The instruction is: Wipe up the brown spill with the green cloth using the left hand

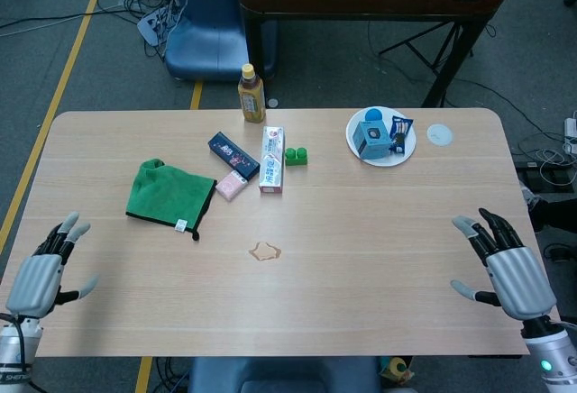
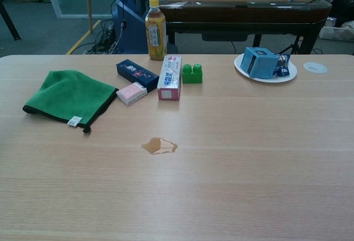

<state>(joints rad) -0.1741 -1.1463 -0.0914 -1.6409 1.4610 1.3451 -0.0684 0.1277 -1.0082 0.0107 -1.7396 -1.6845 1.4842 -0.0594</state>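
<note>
Pale wood grain runs across the table point(image 1: 379, 258), and your two hands sit at its near corners. Your left hand point(image 1: 38, 278) hangs over the near left corner, fingers spread wide and holding nothing. Your right hand point(image 1: 512, 270) is at the near right edge, fingers likewise fanned apart and empty.

Past them, near the middle of the table, lies the brown spill point(image 2: 159, 146), a small puddle well apart from both hands. Further back towards the left edge is the green cloth point(image 2: 68, 95), flat on the wood with a white tag at its near edge.

Behind that, a pink packet point(image 2: 131, 93), a dark blue box point(image 2: 136, 74), a toothpaste box point(image 2: 170, 77) and a green toy brick point(image 2: 192, 73) cluster mid-table. A tea bottle point(image 2: 155, 29) stands at the far edge, and a white plate point(image 2: 265, 77) sits towards the far right corner.
</note>
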